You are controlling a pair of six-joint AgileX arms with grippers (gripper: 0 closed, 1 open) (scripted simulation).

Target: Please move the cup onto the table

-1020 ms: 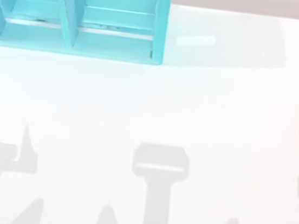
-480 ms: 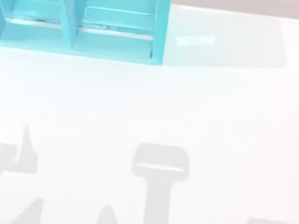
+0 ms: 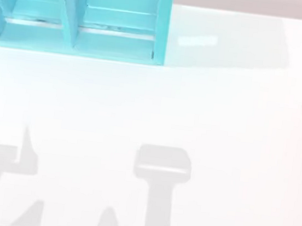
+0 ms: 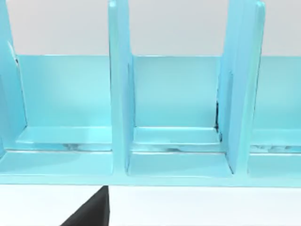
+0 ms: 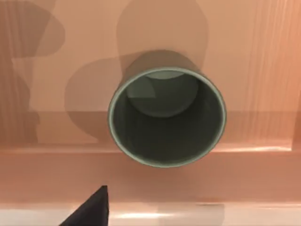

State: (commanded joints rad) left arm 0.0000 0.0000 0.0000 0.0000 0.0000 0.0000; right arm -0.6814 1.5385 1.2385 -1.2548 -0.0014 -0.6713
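Grey-green and dark inside, the cup (image 5: 167,117) lies on its side on a copper-coloured wooden surface (image 5: 263,61), its mouth facing the camera in the right wrist view, so it is not yet on the white counter (image 3: 221,127). The camera sits nearly in front of its mouth, which suggests the right arm is lining up to grasp it; whether that gripper is apart or together I cannot tell. The left arm waits at the counter's left edge, facing the turquoise shelf unit (image 4: 120,108); its gripper's state cannot be told either. Open counter in front of the shelf looks like the natural landing place.
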